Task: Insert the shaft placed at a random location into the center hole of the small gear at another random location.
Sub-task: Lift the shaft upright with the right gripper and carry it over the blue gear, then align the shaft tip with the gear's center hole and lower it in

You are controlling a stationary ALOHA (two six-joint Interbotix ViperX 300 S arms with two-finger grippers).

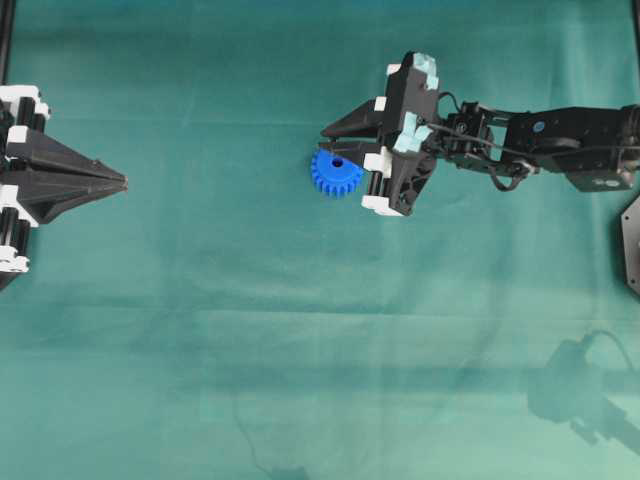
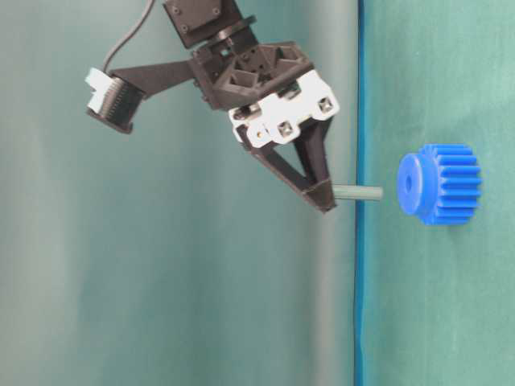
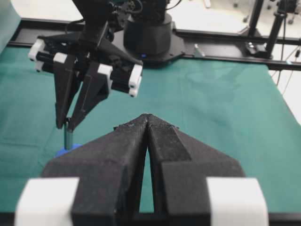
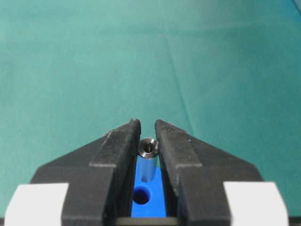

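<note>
The shaft (image 4: 148, 149) is clamped between the fingers of the right gripper (image 4: 147, 141), near their tips. In the right wrist view its hollow end is seen end-on, silvery, with the blue of the small gear (image 4: 147, 197) showing in the gap behind it and the center hole (image 4: 140, 195) a little below and left of the shaft end.

In the table-level view the shaft (image 2: 358, 192) sticks out from the right gripper's (image 2: 322, 197) fingertips toward the small gear (image 2: 438, 183). A clear gap is left between the shaft's free end and the hub face; nothing is inserted yet. The center hole (image 2: 408, 186) sits slightly higher in that view than the shaft's line.

In the overhead view the small gear (image 1: 336, 172) lies on the green cloth (image 1: 300, 330), just beside the right gripper (image 1: 335, 133), whose body overhangs the gear's right edge. Open cloth is seen around the gear on its left and bottom sides.

The left gripper (image 1: 122, 182) is parked at the left edge of the overhead view, well apart from the gear, fingers pressed together and holding nothing. Its closed tips (image 3: 146, 117) are confirmed in the left wrist view, with the right gripper (image 3: 68, 123) and the shaft (image 3: 68, 137) ahead over the gear (image 3: 66, 151).
</note>
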